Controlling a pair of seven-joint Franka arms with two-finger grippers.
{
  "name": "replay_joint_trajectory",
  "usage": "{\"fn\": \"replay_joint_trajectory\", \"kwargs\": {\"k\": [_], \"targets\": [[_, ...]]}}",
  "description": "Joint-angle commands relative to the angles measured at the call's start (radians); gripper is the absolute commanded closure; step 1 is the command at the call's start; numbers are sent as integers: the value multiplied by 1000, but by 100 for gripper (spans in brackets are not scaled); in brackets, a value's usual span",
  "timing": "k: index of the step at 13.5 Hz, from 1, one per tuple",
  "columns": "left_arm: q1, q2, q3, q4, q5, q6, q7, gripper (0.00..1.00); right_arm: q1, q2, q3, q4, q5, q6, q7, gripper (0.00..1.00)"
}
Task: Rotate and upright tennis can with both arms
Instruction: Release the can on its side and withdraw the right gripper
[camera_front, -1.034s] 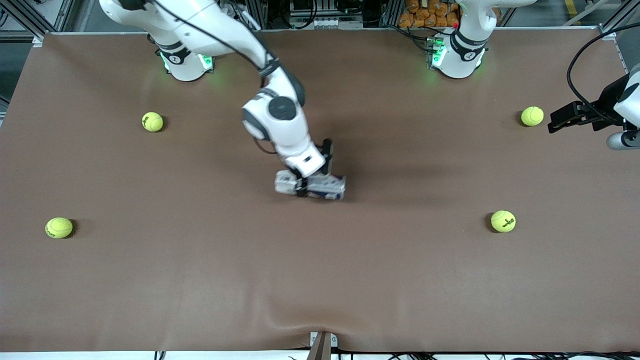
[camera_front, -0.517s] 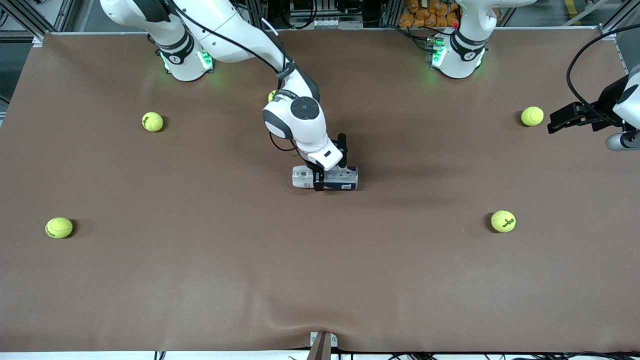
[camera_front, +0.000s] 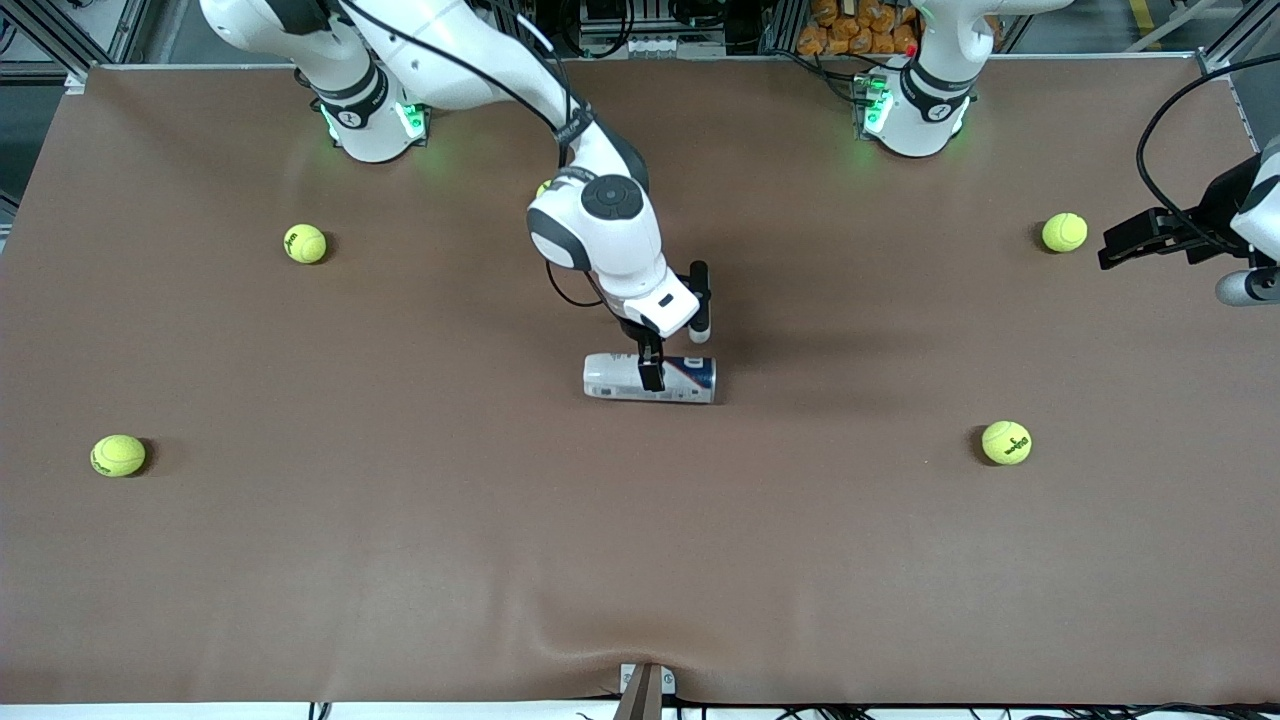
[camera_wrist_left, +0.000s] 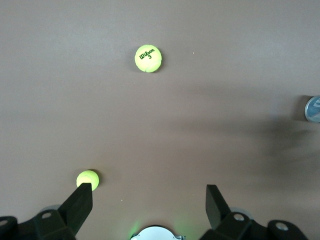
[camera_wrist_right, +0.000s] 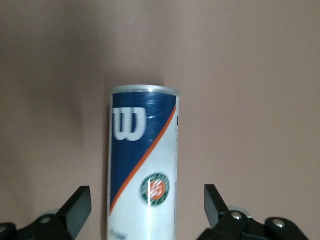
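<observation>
The tennis can (camera_front: 650, 378) lies on its side in the middle of the brown table, blue and red label up, silver rim toward the left arm's end. My right gripper (camera_front: 675, 350) is open just over it. In the right wrist view the can (camera_wrist_right: 144, 170) lies lengthwise between the fingers (camera_wrist_right: 80, 200), with a gap on each side of my right gripper (camera_wrist_right: 146, 196). My left gripper (camera_front: 1112, 245) waits open and empty at the left arm's end of the table. The left wrist view shows my left gripper (camera_wrist_left: 148, 194) over the table with two tennis balls, and the can's end (camera_wrist_left: 313, 108) at the edge.
Tennis balls lie scattered: one (camera_front: 305, 243) and one (camera_front: 118, 455) toward the right arm's end, one (camera_front: 1006, 442) and one (camera_front: 1064, 232) toward the left arm's end. The last lies beside my left gripper. Another ball (camera_front: 543, 188) peeks from under the right arm.
My right gripper carried the can toward the left arm's end, set it flat on the table and opened. It now stands a little above the can. The left arm barely moved.
</observation>
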Motion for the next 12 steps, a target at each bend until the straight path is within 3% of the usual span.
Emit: {"fn": "replay_joint_trajectory", "kwargs": {"k": [1, 3, 7, 12], "targets": [[23, 9, -6, -3, -1, 2, 11, 0, -10, -139, -8, -15, 2, -154, -18, 0], [15, 3, -12, -6, -48, -24, 1, 0, -100, -231, -8, 11, 5, -307, -24, 0], [18, 87, -12, -11, -204, -25, 44, 0, -362, -253, -10, 247, 82, -629, -64, 0], [10, 201, -15, -52, -430, -21, 52, 0, -600, -255, -10, 350, 80, -726, -63, 0]]}}
